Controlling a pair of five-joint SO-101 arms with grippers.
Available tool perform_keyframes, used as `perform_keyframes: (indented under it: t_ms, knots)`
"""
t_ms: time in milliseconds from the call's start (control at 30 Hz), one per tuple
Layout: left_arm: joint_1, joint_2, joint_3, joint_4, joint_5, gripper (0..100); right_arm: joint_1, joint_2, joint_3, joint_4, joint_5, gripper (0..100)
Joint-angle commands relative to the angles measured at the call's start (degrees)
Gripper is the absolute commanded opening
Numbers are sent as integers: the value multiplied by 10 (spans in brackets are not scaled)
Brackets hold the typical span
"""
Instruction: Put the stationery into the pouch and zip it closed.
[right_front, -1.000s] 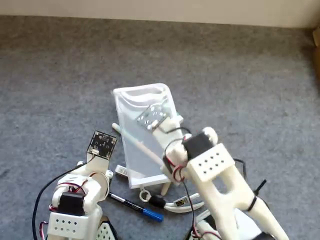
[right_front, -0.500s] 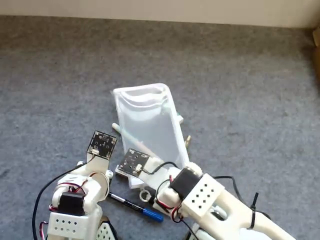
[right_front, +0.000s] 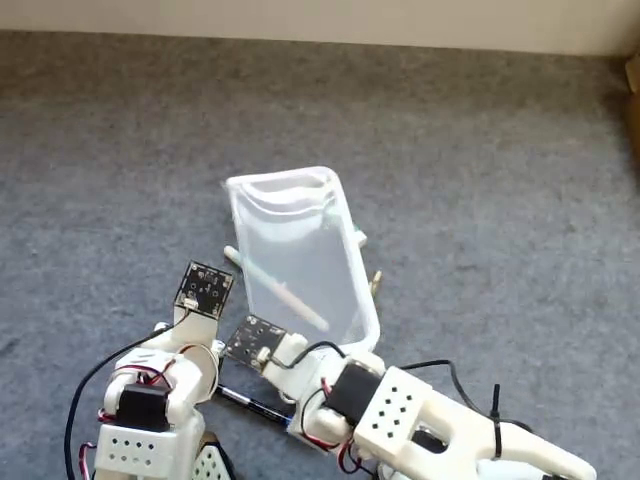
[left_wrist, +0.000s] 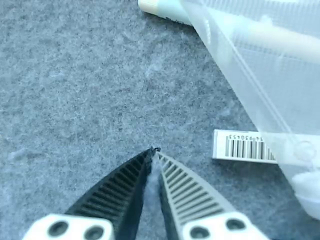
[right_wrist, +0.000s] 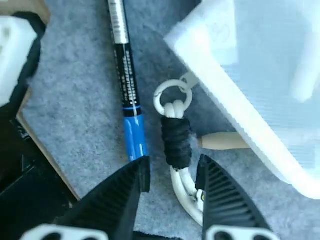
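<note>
The right gripper (right_wrist: 172, 165) has drawn back off the pouch (right_front: 300, 250) and hangs, jaws part open, above the pen (right_wrist: 131, 125) lying by the pouch's near end, likely the next pick. The left gripper (left_wrist: 152, 150) sits closed, empty.

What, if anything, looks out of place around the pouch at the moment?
The blue-capped pen lies outside the pouch, on the grey surface beside its pull cord, and a cream stick pokes out past the pouch's edge.

Grey carpet (right_front: 500, 150), pale wall strip (right_front: 300, 18) along its far edge
</note>
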Motion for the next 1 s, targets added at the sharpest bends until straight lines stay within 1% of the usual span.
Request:
perform_keyframes:
  t_ms: [0, 133, 300, 367, 433, 600, 733, 900, 967]
  knots:
    - [-7, -9, 11, 4, 4, 7, -19, -15, 9, -23, -13, 152]
    - [-7, -9, 11, 4, 4, 7, -12, -15, 38, -65, -11, 152]
    - [-7, -9, 11, 4, 4, 7, 49, -15, 94, -141, -10, 151]
    - [-7, -9, 11, 4, 4, 7, 65, -15, 116, -164, -9, 134]
    - [-7, -9, 11, 4, 4, 7, 70, -15, 131, -181, -8, 94]
    - [-7, -9, 11, 4, 4, 7, 71, -15, 144, -184, 60, 20]
    - [-7, -9, 11, 4, 4, 7, 78, -15, 151, -184, 80, 4]
    - [-7, -9, 11, 4, 4, 7, 140, -15, 146, -180, 81, 4]
    - [-7, -9, 11, 4, 4, 7, 157, -15, 139, -181, 92, 4]
